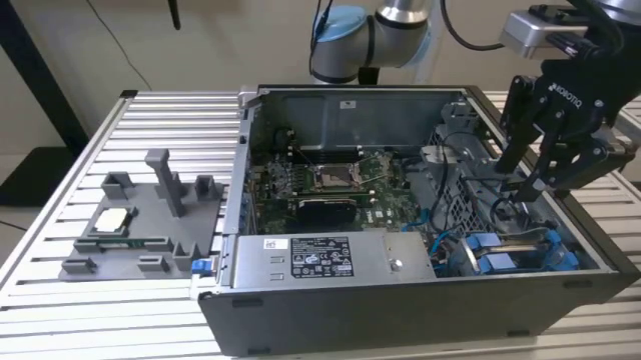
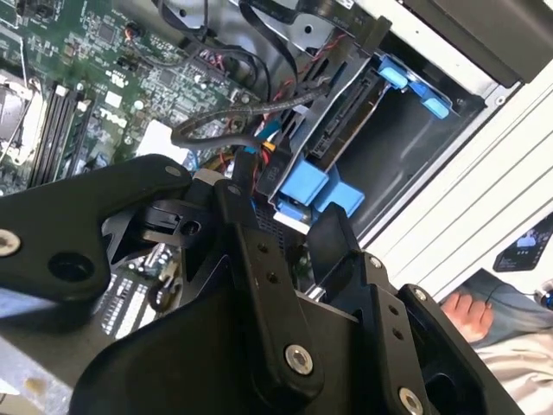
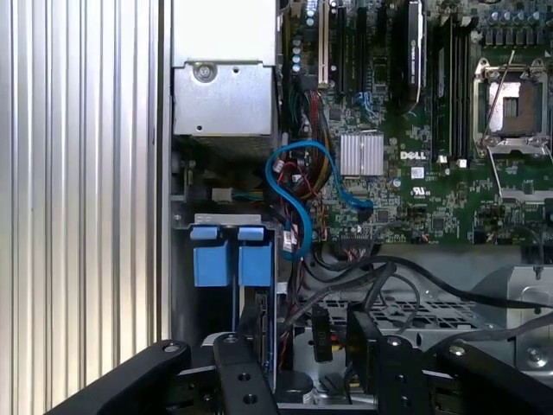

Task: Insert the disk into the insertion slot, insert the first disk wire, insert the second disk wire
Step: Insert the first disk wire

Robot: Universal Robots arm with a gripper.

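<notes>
Nearest me in the exterior view is the open computer case (image 1: 401, 315) on the slatted worktop (image 1: 150, 120), with its power supply (image 1: 331, 259) along the front wall. Just to the exterior view's right of that, the disk (image 1: 493, 249) sits in the drive bay, and its blue carrier tabs show in both wrist views (image 3: 226, 259) (image 2: 304, 186). My gripper (image 1: 527, 189) hangs just above and behind the bay. Its fingers stand apart with a clear gap (image 3: 307, 363) and I see nothing clamped between them. A blue cable (image 3: 289, 194) loops loose beside the bay. Beyond lies the motherboard (image 1: 331, 180), then the arm (image 1: 386, 30).
</notes>
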